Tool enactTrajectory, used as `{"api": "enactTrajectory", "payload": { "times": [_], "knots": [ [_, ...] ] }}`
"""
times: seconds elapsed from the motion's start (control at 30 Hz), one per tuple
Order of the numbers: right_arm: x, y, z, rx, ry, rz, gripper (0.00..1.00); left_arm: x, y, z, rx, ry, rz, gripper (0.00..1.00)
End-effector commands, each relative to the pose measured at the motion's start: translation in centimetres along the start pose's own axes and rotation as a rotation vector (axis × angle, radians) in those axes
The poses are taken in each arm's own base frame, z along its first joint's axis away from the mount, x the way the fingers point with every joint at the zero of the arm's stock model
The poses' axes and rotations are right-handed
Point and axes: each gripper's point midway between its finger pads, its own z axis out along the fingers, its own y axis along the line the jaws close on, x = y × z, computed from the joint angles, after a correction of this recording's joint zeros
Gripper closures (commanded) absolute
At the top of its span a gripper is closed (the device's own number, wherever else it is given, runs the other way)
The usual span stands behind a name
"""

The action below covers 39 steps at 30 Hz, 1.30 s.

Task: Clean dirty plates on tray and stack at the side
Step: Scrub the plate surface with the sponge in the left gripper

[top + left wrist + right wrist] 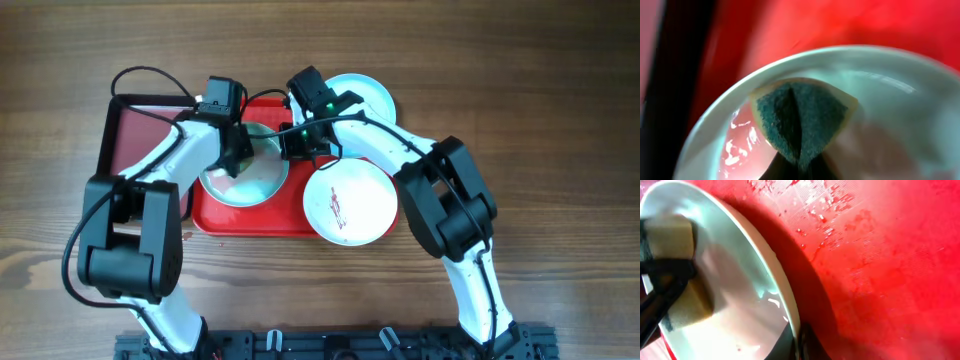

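Note:
A pale aqua plate (pixel 262 178) lies on the red tray (pixel 250 222). My left gripper (pixel 235 163) is shut on a sponge (pixel 800 117), green face up with a yellow edge, and presses it into this plate (pixel 900 100). My right gripper (pixel 296 146) is shut on the plate's right rim (pixel 785 305), one finger on each side (pixel 799 345). The sponge (pixel 675 275) also shows in the right wrist view. A white plate (pixel 350 202) with reddish smears overhangs the tray's front edge. A second aqua plate (pixel 368 95) lies on the red tray behind it.
A dark maroon tray (pixel 135 130) with a black rim lies left of the red tray, under my left arm. The red tray floor (pixel 880 270) is wet with droplets. Both arms cross over the back of the red tray.

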Motion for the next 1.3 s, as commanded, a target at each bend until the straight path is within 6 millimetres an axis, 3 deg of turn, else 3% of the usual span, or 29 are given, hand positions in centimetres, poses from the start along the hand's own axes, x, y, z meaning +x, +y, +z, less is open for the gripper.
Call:
{"api": "enactTrajectory", "payload": {
  "times": [0.0,0.07,0.2,0.33,0.43,0.63,0.73,0.83,0.9,1.0,1.13,1.27],
  "knots": [
    [0.6,-1.4,1.1,0.021,0.025,0.030,0.96,4.0,3.8,0.1,-0.170,0.139,-0.036,0.96],
    [0.6,-1.4,1.1,0.021,0.025,0.030,0.96,6.6,3.3,-0.3,-0.128,0.260,-0.032,0.96],
    [0.6,-1.4,1.2,0.021,0.026,0.028,0.96,9.7,-0.9,-1.1,0.124,0.420,0.030,0.96],
    [0.6,-1.4,1.1,0.020,0.025,0.025,0.96,11.9,-3.2,0.4,0.230,0.409,0.064,0.96],
    [0.6,-1.4,1.1,0.020,0.026,0.025,0.96,11.9,-5.6,1.4,0.342,0.345,0.049,0.96],
    [0.6,-1.4,1.1,0.020,0.026,0.026,0.96,10.7,-7.9,1.6,0.388,0.269,-0.007,0.96],
    [0.6,-1.3,1.1,0.013,0.030,0.025,0.96,8.1,-6.7,2.0,0.345,0.197,-0.044,0.96],
    [0.7,-1.3,1.1,0.015,0.032,0.035,0.96,2.6,-4.0,0.8,0.331,0.123,-0.155,0.96],
    [0.7,-1.3,1.1,0.016,0.033,0.035,0.96,-1.3,-0.3,-0.8,0.246,0.068,-0.218,0.96],
    [0.8,-1.4,1.1,0.017,0.035,0.019,0.96,-4.8,2.5,-5.2,0.188,0.055,-0.197,0.96],
    [0.6,-1.5,0.1,0.050,0.024,0.014,0.96,-6.3,5.1,-8.3,0.147,0.060,-0.242,0.96],
    [-1.6,-1.6,-6.1,0.264,-0.158,-0.035,0.96,-5.7,8.8,-8.1,0.110,0.102,-0.277,0.96]
  ]
}}
